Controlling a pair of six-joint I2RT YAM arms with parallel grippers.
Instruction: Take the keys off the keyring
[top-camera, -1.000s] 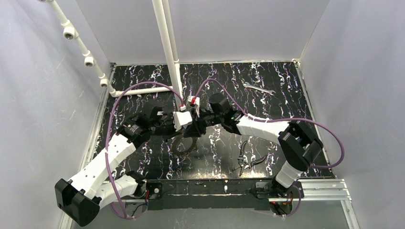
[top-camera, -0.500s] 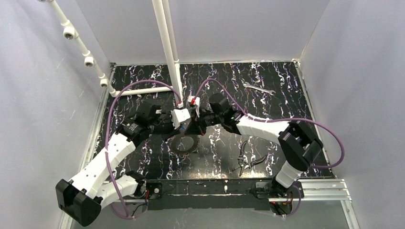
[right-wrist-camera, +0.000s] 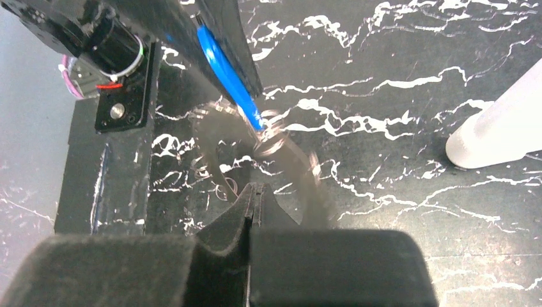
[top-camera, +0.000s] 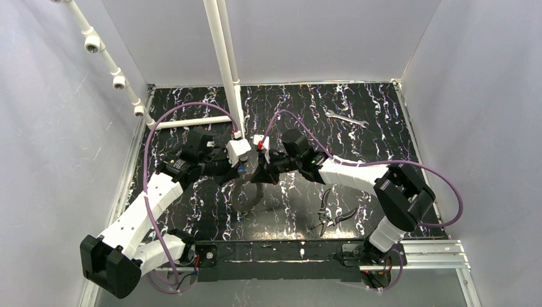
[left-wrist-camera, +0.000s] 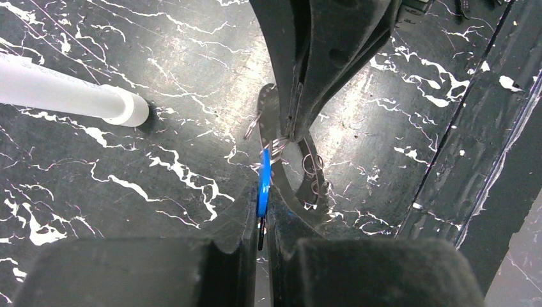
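The key's blue head (left-wrist-camera: 263, 182) is pinched edge-on in my left gripper (left-wrist-camera: 263, 192), which is shut on it. From it, small wire loops lead to the keyring (left-wrist-camera: 270, 112), a large flat grey ring tilted up off the table. My right gripper (left-wrist-camera: 295, 134) comes in from above and is shut with its tips in front of the ring's opening. In the right wrist view the key (right-wrist-camera: 225, 70) slants down to the blurred keyring (right-wrist-camera: 300, 169) ahead of my right gripper (right-wrist-camera: 254, 187). From above, the keyring (top-camera: 248, 196) hangs below the two meeting grippers.
A slim silver wrench (top-camera: 346, 118) lies at the back right. Dark-handled pliers (top-camera: 332, 215) lie near the front, right of the ring. White pipes (top-camera: 192, 121) stand and lie at the back left, one end close by (left-wrist-camera: 124, 109).
My right gripper has shut. The left arm has stayed nearly still with the key. The ring still hangs below the grippers.
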